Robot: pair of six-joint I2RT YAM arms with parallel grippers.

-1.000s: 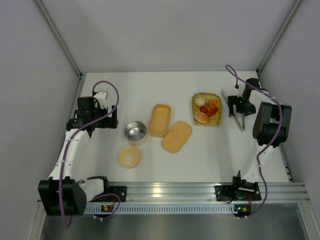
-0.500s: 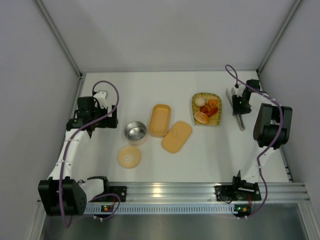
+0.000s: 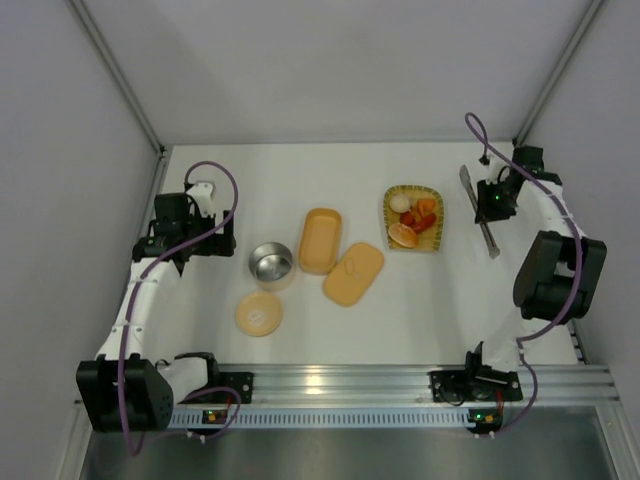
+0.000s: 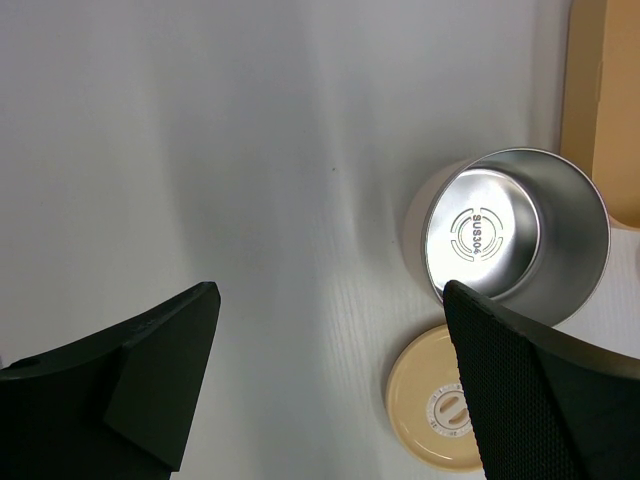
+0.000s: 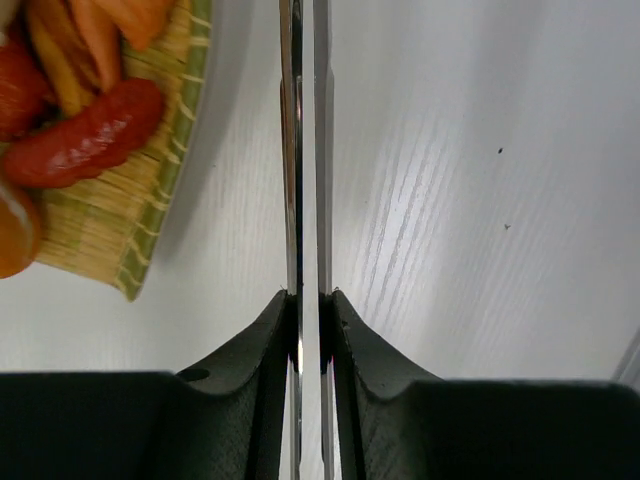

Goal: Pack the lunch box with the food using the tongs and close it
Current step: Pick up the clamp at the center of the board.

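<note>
The right hand [image 5: 308,295] is closed on the tongs [image 5: 305,150]. In the right wrist view its black fingers [image 5: 262,350] are pressed against the outer sides of the two thin steel arms, which are squeezed nearly together. Whether the tongs are clear of the counter [image 3: 300,170] cannot be told. They are found near the counter's right edge, toward the far right corner, just beside the woven tray [image 3: 413,243] that carries the food [image 3: 412,222].

The tongs are judged light, stiff lengthwise, springy across the V and slippery on their polished metal. A hold about midway along the arms is judged best, so that the tips are worked by the squeeze.

The left hand [image 4: 330,300] is spread wide and nothing is held in it. It is poised over bare counter, left of the steel tin [image 4: 515,225] and tan lid [image 4: 445,415] toward the left edge. The lunch box [image 3: 320,240] is seen open at the counter's middle, its lid [image 3: 353,273] touching it.
</note>
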